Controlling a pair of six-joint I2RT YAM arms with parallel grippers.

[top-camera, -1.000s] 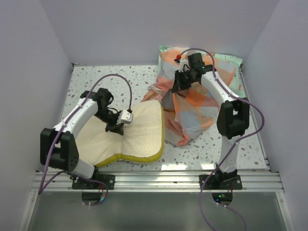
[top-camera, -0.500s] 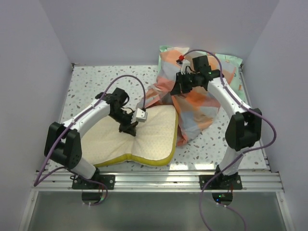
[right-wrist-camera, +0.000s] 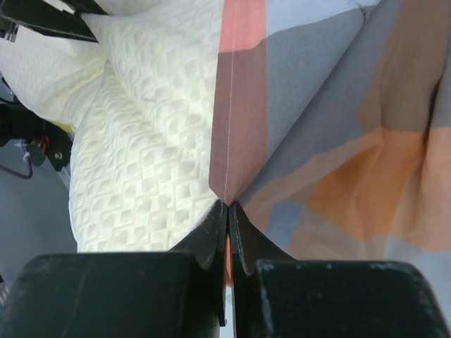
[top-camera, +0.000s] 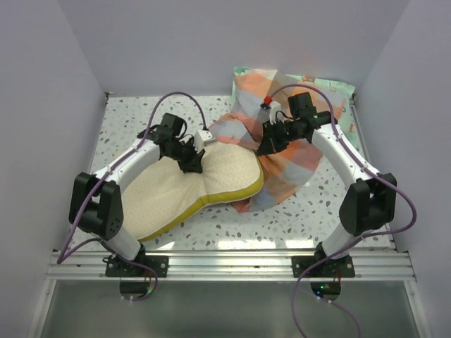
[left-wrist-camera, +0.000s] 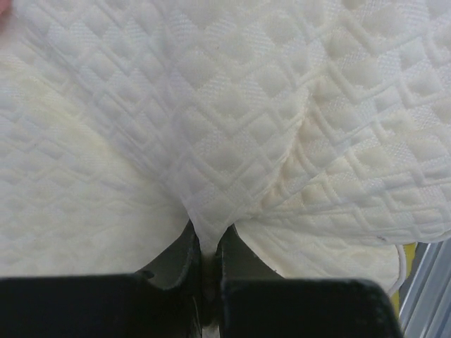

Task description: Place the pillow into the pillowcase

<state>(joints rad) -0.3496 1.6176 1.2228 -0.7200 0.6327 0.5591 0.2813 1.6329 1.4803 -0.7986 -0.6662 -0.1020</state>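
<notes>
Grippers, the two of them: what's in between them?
In the top view, between the left gripper and the right gripper lie the far end of the pillow and a bunched edge of the pillowcase.

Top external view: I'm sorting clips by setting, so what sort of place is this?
Probably a robot test booth, not a home: plain pale-lilac walls on three sides, a white speckled tabletop, and a silver metal mounting rail along its near edge.
</notes>
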